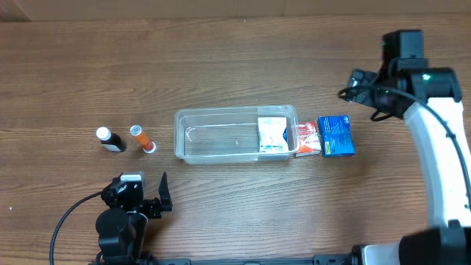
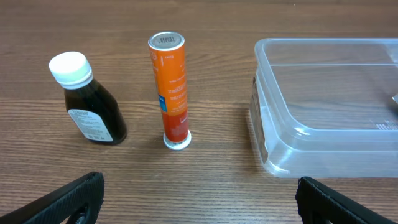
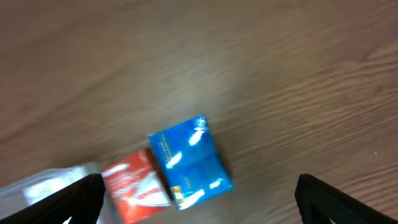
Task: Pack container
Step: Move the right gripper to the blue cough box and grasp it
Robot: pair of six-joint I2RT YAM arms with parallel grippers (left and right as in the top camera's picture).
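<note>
The clear plastic container (image 1: 221,136) lies in the middle of the table with a white box (image 1: 272,135) in its right end. Its left end shows in the left wrist view (image 2: 323,118). A red box (image 1: 307,138) and a blue box (image 1: 336,136) lie just outside its right end; both show blurred in the right wrist view, the red box (image 3: 132,184) and the blue box (image 3: 189,162). A dark bottle with a white cap (image 1: 110,140) (image 2: 90,102) and an orange tube (image 1: 142,139) (image 2: 171,90) stand left of the container. My left gripper (image 1: 158,195) (image 2: 199,202) is open and empty near the front edge. My right gripper (image 1: 352,85) (image 3: 199,199) is open and empty, raised beyond the blue box.
A black cable (image 1: 73,213) runs from the left arm toward the front left. The white right arm (image 1: 441,154) stretches along the right side of the table.
</note>
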